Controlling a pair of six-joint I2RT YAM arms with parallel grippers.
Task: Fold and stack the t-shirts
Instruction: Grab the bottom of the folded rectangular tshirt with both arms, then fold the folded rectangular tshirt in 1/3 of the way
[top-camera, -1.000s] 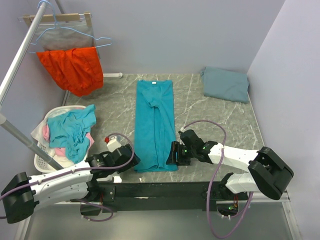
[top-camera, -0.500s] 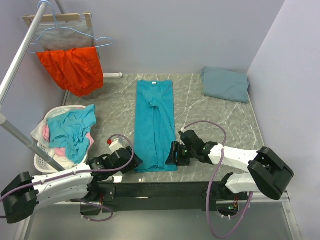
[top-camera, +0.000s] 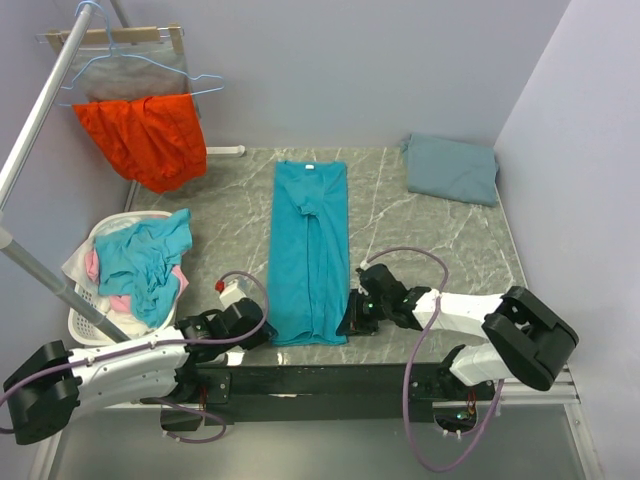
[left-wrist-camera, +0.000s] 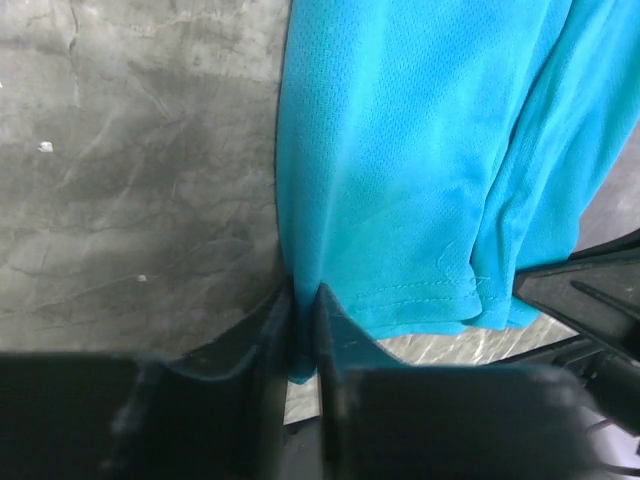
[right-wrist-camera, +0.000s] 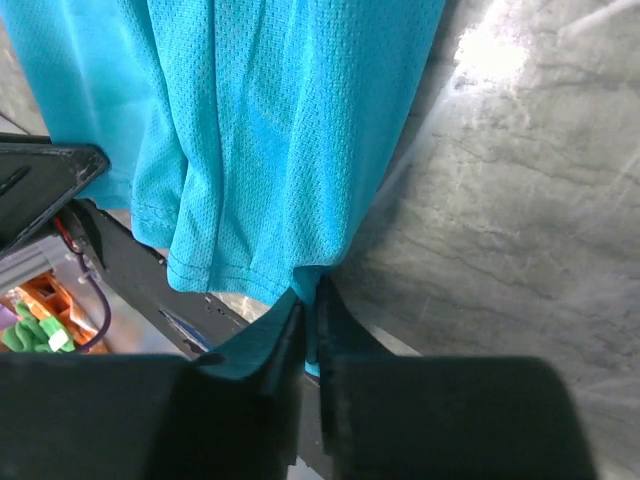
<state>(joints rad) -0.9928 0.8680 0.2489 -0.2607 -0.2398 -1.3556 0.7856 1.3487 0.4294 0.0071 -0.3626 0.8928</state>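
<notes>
Teal t-shirt (top-camera: 310, 250) lies at the centre of the table (top-camera: 420, 240) as a long narrow strip, sleeves folded in, collar at the far end, hem at the near edge. Judged progress: lengthwise folds are complete; the crosswise fold and stacking are left. Laundry basket (top-camera: 82, 322) at near left holds crumpled garments (top-camera: 145, 265), not yet folded. Slate grey-blue t-shirt (top-camera: 452, 168) rests folded at far right, the likely stack base. Left gripper (left-wrist-camera: 303, 300) is clamped on the near-left hem corner; right gripper (right-wrist-camera: 308, 295) is clamped on the near-right hem corner.
</notes>
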